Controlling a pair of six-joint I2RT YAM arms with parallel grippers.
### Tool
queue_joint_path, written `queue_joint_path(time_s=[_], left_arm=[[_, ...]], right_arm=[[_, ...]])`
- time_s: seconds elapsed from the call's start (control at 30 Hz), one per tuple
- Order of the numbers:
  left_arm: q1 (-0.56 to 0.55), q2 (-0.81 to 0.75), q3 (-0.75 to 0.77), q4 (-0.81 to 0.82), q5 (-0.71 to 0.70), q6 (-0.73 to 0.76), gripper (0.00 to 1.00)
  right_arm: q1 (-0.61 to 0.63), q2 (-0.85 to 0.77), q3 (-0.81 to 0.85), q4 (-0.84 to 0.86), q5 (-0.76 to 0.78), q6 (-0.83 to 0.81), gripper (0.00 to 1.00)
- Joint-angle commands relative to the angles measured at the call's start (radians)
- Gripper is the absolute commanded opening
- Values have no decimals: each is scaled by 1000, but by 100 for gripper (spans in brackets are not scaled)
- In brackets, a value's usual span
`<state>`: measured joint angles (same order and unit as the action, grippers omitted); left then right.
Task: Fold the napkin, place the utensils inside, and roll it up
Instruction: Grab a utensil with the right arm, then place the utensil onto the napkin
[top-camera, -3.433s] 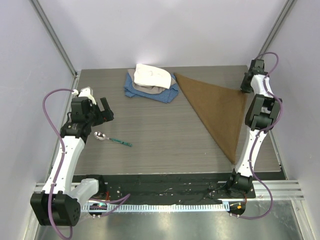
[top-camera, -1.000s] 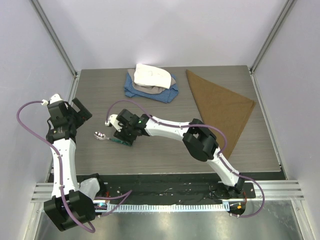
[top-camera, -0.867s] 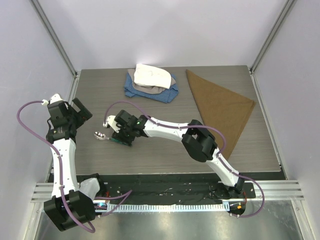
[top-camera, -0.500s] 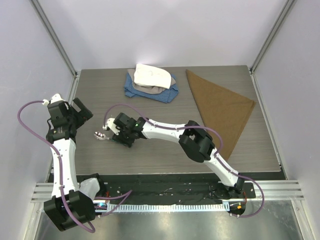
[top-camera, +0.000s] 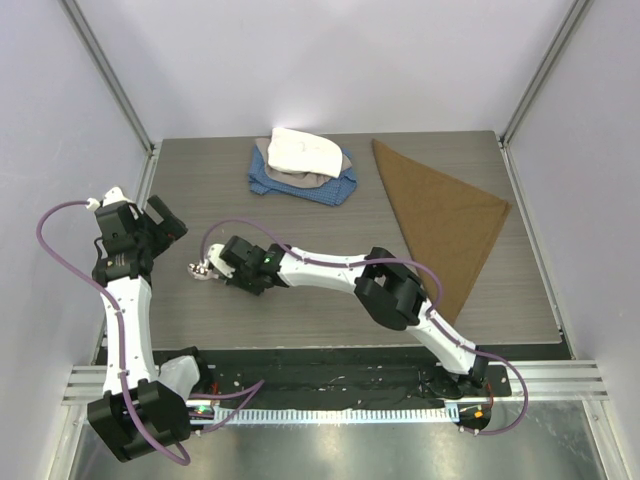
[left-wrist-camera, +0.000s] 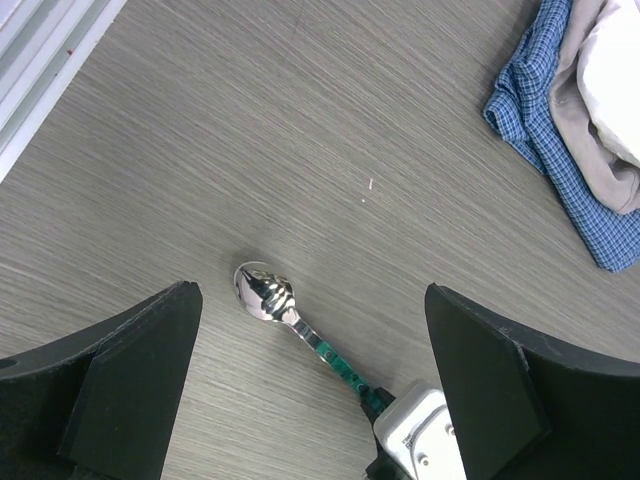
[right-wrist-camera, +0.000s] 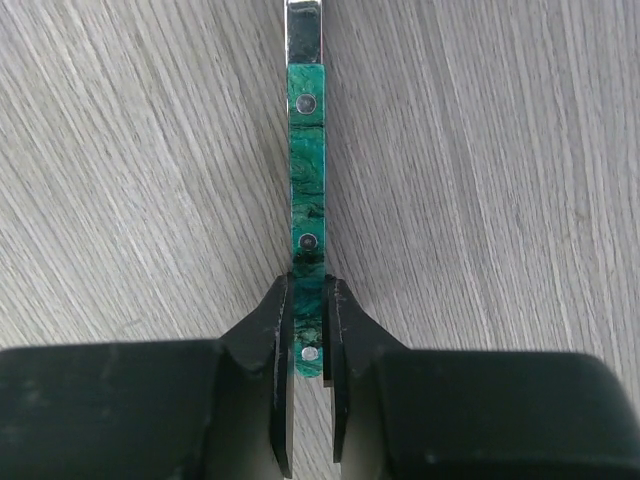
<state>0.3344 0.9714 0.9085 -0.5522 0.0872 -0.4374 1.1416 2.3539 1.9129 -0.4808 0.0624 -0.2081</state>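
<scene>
Left arm upright at the left edge of the table (top-camera: 330, 225), its left gripper (top-camera: 163, 217) held above the surface, jaws spread wide with nothing between them. Just right of it the spoon (left-wrist-camera: 300, 325) lies flat on bare wood-grain laminate (bright bowl to the left, marbled green riveted handle to the right), with open surface all round. The right gripper (right-wrist-camera: 306, 310) is clamped on the handle's end, its arm stretched low across the table from the right-hand base. At the back, a white cloth (top-camera: 300, 150) rests on a blue checked cloth (top-camera: 305, 188). At right, near the edge, the tan napkin (top-camera: 440, 215) lies as a flat triangle.
</scene>
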Motion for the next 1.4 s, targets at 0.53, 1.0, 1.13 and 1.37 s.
queue_joint_path(time_s=[0.53,1.0,1.13,1.37], left_arm=[[3,7,12,21,54,-1,100],[2,21,7,34,88,-15,100],[3,23,4,37,92,-17,100],[2,29,3,41,101,-20,100]], right_arm=[[-259,-640,-617,163,115,256,1],[-750,-832,-851,120,192,328,1],[-847,-795,-856,151,172,323,1],[-895,-717,-847,192,94,273,1]])
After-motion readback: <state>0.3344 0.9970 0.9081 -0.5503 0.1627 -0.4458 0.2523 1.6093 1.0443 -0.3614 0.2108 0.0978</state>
